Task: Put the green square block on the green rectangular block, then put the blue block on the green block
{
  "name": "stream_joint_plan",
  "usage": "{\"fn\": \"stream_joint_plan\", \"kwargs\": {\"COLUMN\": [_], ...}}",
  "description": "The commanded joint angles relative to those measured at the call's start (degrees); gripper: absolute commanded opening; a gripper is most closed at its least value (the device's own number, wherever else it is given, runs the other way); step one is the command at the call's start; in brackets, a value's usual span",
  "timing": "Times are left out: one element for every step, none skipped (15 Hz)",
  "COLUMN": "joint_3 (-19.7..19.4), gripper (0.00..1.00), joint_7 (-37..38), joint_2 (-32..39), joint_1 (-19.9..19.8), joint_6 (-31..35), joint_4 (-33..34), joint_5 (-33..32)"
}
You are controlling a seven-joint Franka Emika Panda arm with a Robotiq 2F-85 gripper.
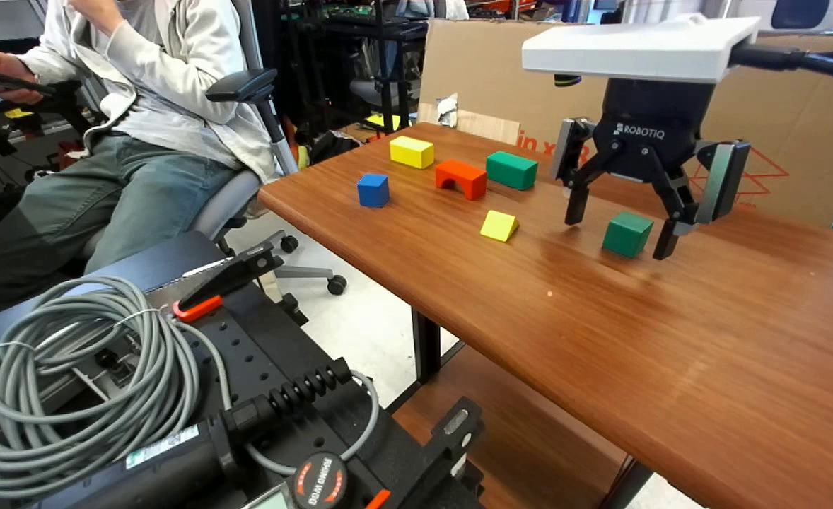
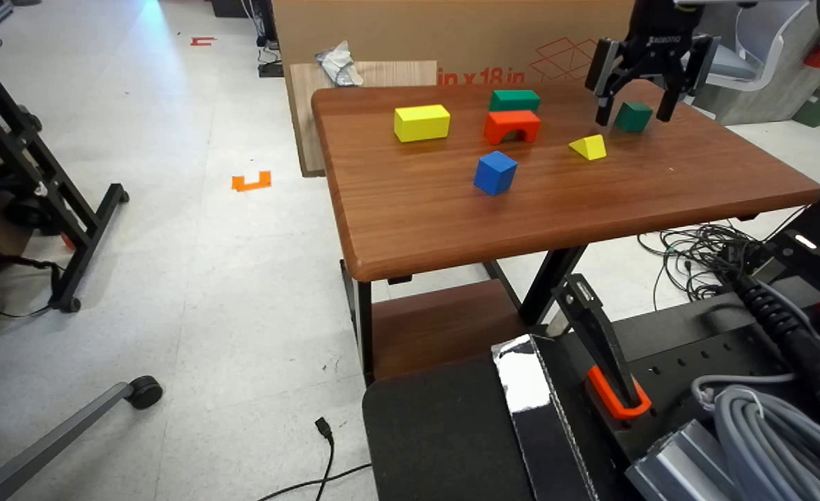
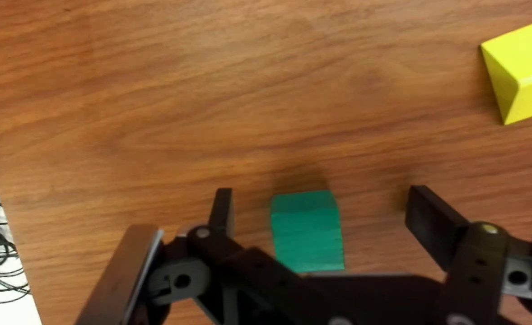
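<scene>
The black tool (image 1: 619, 237) is showing white ROBOTIQ lettering (image 1: 641, 132) and grey plates (image 1: 715, 182), with a flat white cover (image 1: 636, 55) trailing black cable (image 1: 823, 65).

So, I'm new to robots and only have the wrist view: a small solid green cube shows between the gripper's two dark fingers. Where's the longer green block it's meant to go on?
Observer: In an exterior view, the longer green rectangular block is close behind the red arch-shaped block, which partly hides it.
Operator: Where's the small plain blue cube?
Observer: On the brown wood-grain table, apart from every other block in both exterior views.
Operator: Is the yellow wedge-shaped block at my upper right the only yellow one?
Observer: No, a yellow rectangular block also shows in both exterior views.
</scene>
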Motion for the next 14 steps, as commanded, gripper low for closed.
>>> {"fn": "stream_joint_plan", "kwargs": {"joint_3": [0.5, 0.8, 1.1, 1.4, 1.8, 2.0, 2.2, 2.3, 2.5, 2.8, 3.2, 3.4, 3.6, 3.7], "gripper": [0.65, 0.58, 0.49, 0.42, 0.33, 0.27, 0.2, 0.12, 0.08, 0.08, 0.08, 0.08, 0.08, 0.08], "joint_7": [-0.2, -0.6, -0.9, -0.8, -0.9, -0.8, -0.7, 0.1, 0.5, 0.9, 1.0, 1.4, 2.1, 3.0], "joint_2": [2.2, 1.7, 1.2, 0.6, 0.2, -0.2, -0.6, -1.3, -1.8, -2.7, -3.6, -4.3, -4.8, -4.9], "joint_1": [-0.2, -0.4, -0.6, -0.8, -1.1, -1.1, -1.1, -0.9, -0.8, -0.6, -0.5, -0.2, 0.2, 0.9], "joint_6": [-1.8, -1.9, -1.9, -3.2, -4.5, -5.9, -7.5, -9.3, -11.1, -12.9, -14.2, -15.3, -16.2, -16.9], "joint_4": [4.0, 3.9, 3.9, 4.2, 4.6, 4.9, 5.3, 5.7, 6.2, 6.4, 6.7, 7.1, 7.8, 8.7], "joint_5": [1.1, 1.5, 1.9, 2.7, 3.6, 4.5, 5.4, 6.2, 7.3, 8.1, 8.9, 9.4, 9.7, 9.4]}}
